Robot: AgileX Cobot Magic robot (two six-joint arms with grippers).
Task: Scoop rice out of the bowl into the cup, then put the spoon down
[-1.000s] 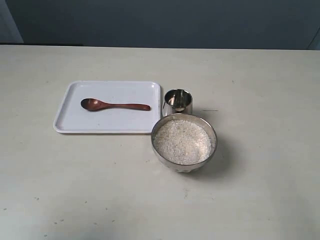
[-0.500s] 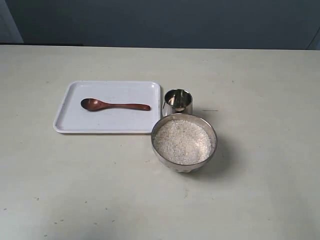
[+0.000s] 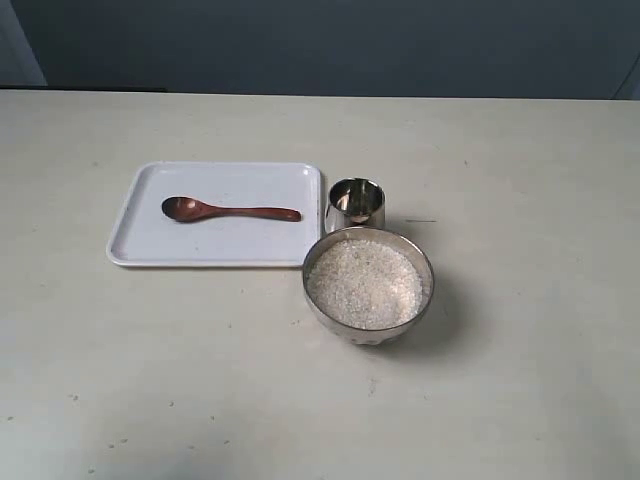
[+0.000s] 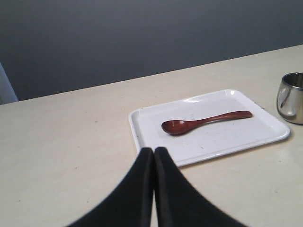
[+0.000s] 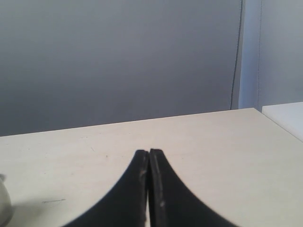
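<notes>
Pale table (image 3: 520, 180), dark wall (image 3: 320, 40) behind; spoon unheld.
The spoon (image 3: 230, 211) lay on the white tray (image 3: 220, 242), its handle toward the cup (image 3: 355, 204) just beside the tray. The bowl (image 3: 368, 336) of rice (image 3: 365, 282) sat near the cup. The left gripper (image 4: 154, 156) and right gripper (image 5: 148, 158) were both closed and empty.

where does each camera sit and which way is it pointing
Exterior view: off the arms, raised, looking down at the table with the tray, spoon, cup and bowl of rice; no part of the robot shows.
Left wrist view: on the left arm, low over the table, facing the tray and spoon past the shut left tool.
Right wrist view: on the right arm, low, facing across the table to a grey wall past the shut right tool.
Shared: the exterior and left wrist views both show the spoon, tray and cup.
</notes>
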